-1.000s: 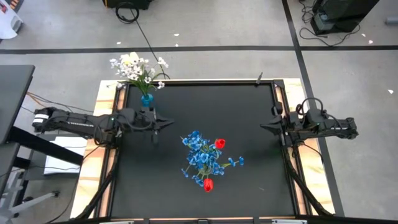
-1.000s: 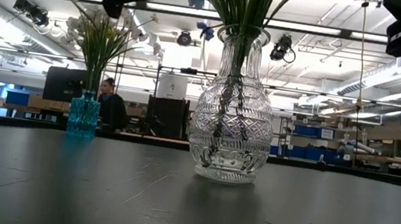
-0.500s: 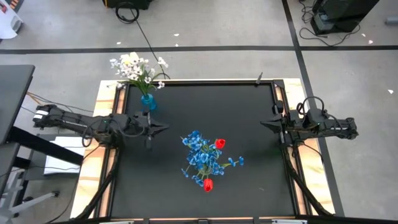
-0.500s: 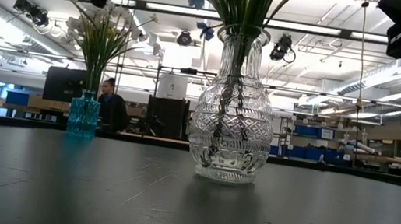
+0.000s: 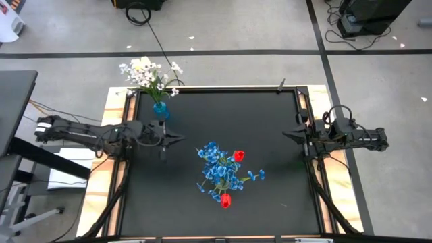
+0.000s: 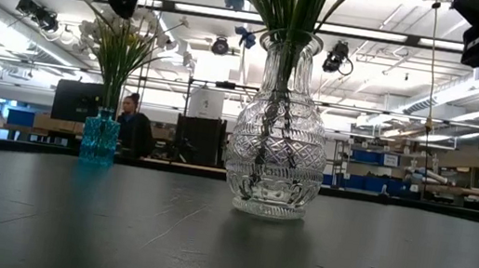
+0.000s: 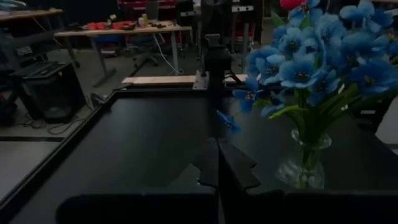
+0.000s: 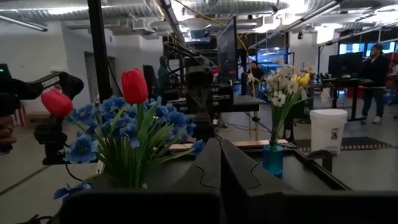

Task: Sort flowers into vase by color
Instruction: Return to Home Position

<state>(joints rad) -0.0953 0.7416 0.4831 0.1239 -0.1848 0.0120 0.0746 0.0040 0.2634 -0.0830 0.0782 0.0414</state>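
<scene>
A clear cut-glass vase (image 6: 275, 148) stands at the middle of the black table and holds blue flowers (image 5: 217, 162) and two red tulips (image 5: 238, 156) (image 5: 225, 200) by their green stems. A small blue vase (image 5: 159, 108) at the far left corner holds white blossoms (image 5: 145, 74) and yellow flowers (image 8: 303, 79). My left gripper (image 5: 181, 137) is shut and empty. It hangs above the table, left of the glass vase and pointing toward it. My right gripper (image 5: 285, 135) is also shut and empty, hanging at the table's right edge and pointing left.
A raised wooden frame (image 5: 115, 175) borders the black table top (image 5: 270, 202). Bare table lies all around the glass vase. Beyond the far edge, the room holds desks, monitors and people (image 6: 133, 124). A white bucket (image 8: 328, 127) stands on the floor.
My left gripper has drawn back a little toward the table's left edge, still shut and empty. The vases and flowers have kept their places.
</scene>
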